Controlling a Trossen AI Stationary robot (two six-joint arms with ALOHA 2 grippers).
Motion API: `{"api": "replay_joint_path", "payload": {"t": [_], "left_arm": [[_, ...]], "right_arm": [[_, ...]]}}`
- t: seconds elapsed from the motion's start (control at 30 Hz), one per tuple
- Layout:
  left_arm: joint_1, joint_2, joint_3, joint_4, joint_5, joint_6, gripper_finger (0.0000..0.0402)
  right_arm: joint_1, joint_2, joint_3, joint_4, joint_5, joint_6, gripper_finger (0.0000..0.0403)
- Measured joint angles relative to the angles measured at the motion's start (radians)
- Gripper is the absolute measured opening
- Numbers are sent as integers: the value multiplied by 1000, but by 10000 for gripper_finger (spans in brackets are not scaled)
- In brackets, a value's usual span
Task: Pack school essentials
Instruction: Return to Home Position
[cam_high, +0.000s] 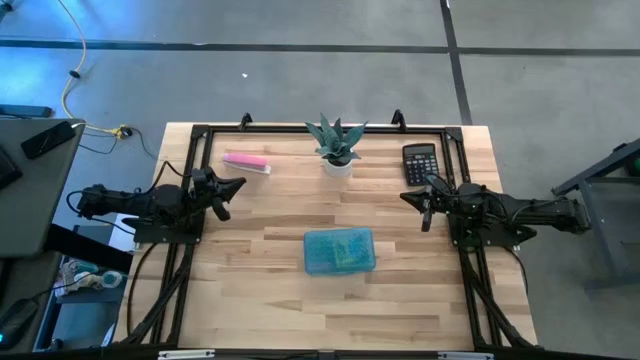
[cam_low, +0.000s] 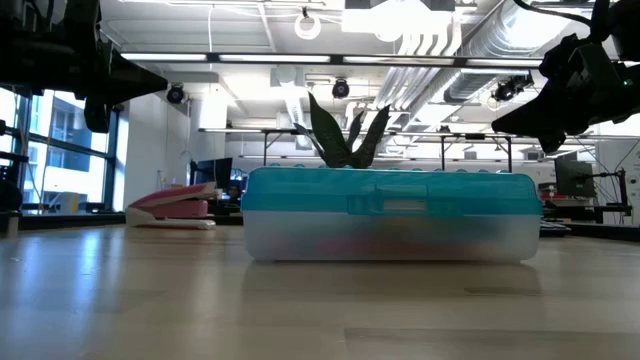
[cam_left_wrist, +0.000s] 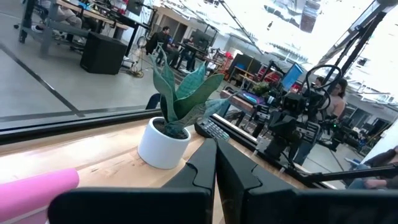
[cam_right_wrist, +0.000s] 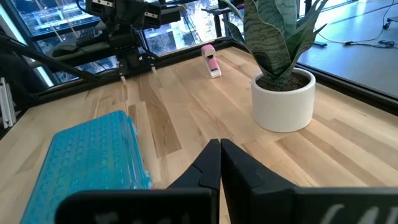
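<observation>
A translucent case with a teal lid lies shut, flat on the wooden table near its middle front. Through its frosted wall only a reddish blur shows. My left gripper hangs shut above the table's left side, pointing toward the middle. My right gripper hangs shut above the right side, facing it. Neither touches anything.
A potted plant in a white pot stands at the far middle. A pink stapler lies far left, a black calculator far right. Black frame rails line the table's sides.
</observation>
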Motion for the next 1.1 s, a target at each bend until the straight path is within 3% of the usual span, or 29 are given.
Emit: {"api": "replay_joint_path", "payload": {"t": [0.47,0.67,0.87,1.1], "left_arm": [[-1,0,0,-1,5,55,0],[-1,17,-2,6,199,216,0],[-1,17,-2,4,323,354,0],[-1,46,-35,37,442,405,0]], "right_arm": [[0,0,0,0,0,0,0],[0,0,0,0,0,0,0],[0,0,0,0,0,0,0],[0,0,0,0,0,0,0]]}}
